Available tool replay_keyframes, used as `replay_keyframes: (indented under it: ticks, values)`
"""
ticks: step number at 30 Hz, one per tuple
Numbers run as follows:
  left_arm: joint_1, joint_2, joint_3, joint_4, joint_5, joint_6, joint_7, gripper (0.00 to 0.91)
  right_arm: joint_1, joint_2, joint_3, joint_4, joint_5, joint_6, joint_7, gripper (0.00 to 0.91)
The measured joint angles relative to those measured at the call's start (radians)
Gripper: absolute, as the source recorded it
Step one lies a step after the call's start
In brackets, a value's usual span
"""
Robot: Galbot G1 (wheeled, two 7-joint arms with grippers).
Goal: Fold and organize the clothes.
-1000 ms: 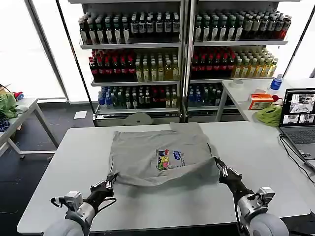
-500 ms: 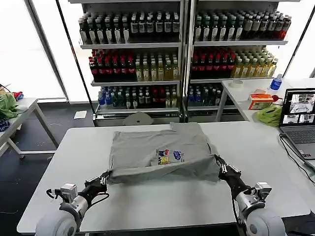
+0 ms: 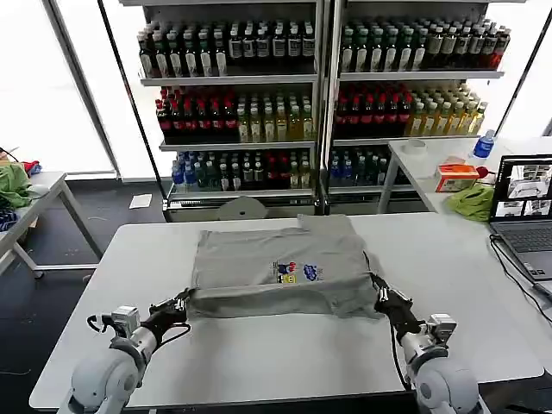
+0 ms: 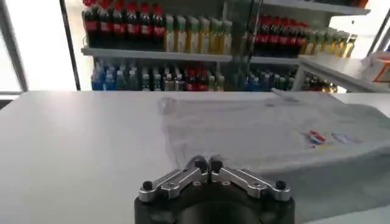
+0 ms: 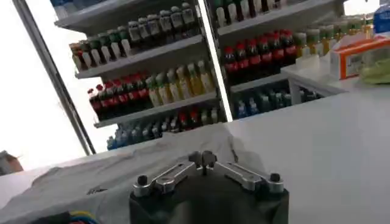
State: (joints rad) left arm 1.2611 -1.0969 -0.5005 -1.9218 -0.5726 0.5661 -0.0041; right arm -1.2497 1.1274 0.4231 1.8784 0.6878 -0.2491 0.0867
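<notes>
While the grey shirt lies mid-frame on the surface, print unreadable, my left tool and right tool pinch its front corners, fingers closed.

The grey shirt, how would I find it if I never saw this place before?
Find the big white table in front of the drink shelves. The grey shirt lies across its middle, with the left gripper and right gripper at its near corners. It alone has a small colourful print on the chest.
</notes>
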Motion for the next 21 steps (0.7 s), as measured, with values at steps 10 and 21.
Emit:
replay_keyframes:
  ticks: [10, 21]
  values:
    - [-0.107, -0.007, 0.067, 0.125, -0.001, -0.008, 0.004, 0.907, 0.102, 0.032, -0.062, -0.094, -0.051, -0.028, 0.020, 0.907]
    - [-0.162, 0.008, 0.079, 0.187, -0.001, -0.006, 0.005, 0.907, 0.148, 0.035, -0.077, -0.125, -0.075, -0.049, 0.028, 0.907]
